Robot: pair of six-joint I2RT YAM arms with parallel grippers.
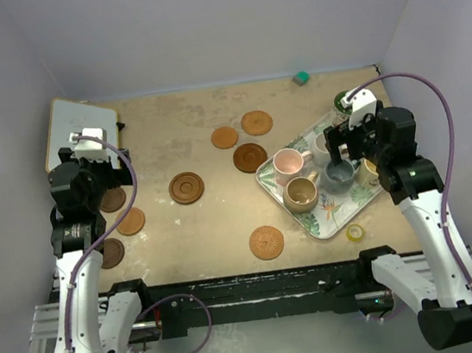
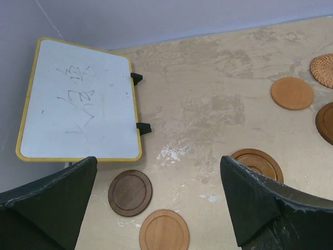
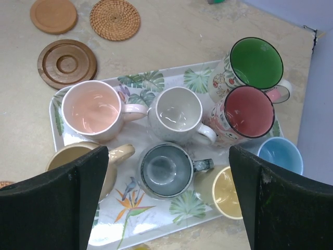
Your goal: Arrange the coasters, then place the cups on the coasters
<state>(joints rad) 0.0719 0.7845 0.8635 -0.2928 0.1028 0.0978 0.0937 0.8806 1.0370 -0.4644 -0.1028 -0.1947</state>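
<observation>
1. Since the coasters (image 1: pixel 186 187) lie scattered over the counter (image 1: pixel 200 233) and none carries a cup, the arranging step is judged to be in hand and barely begun.
2. The left gripper (image 2: pixel 158 174) is held wide and empty above a dark coaster (image 2: pixel 130 192) and a tan coaster (image 2: pixel 164 229), both seen between its fingers.
3. The right gripper (image 3: pixel 169 156) is spread, empty, over the cups (image 3: pixel 179 112), all crowded on the tray (image 3: pixel 197 80).
4. A descent and a pinch on one coaster's thin rim is called for next.
</observation>
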